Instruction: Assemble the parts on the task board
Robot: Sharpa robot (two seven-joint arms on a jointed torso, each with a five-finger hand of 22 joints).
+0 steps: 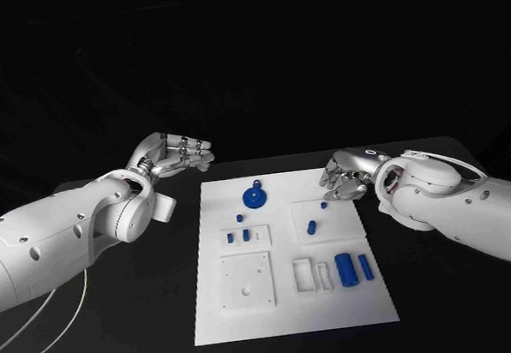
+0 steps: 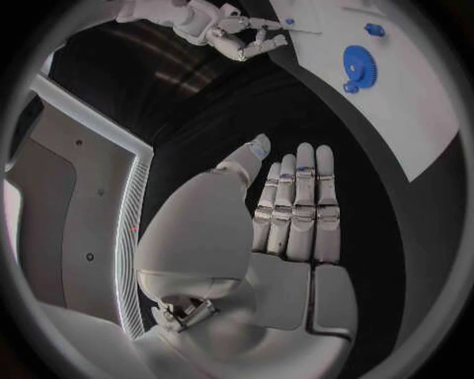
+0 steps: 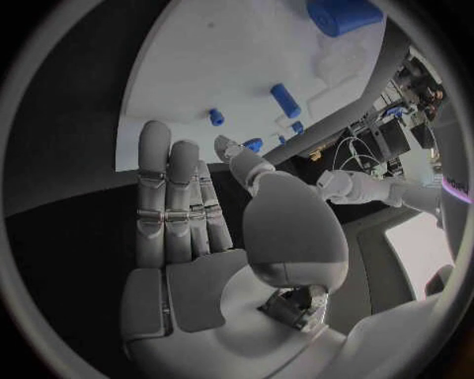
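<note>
left hand point(image 1: 176, 157) off the white board's point(image 1: 293, 310) far-left corner, fingers part bent & close together, holding nothing. right hand point(image 1: 350, 175) at board's right edge, fingers loosely open, empty; blue gear point(image 1: 254, 197) between them.

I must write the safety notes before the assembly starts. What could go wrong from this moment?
1. The right hand hovers at the task board's far right edge; a descent there may push the board rather than reach a part.
2. The small blue pins look tiny, so they may slip or roll when pinched.
3. The two blue cylinders lie side by side; taking one may nudge the other.
</note>
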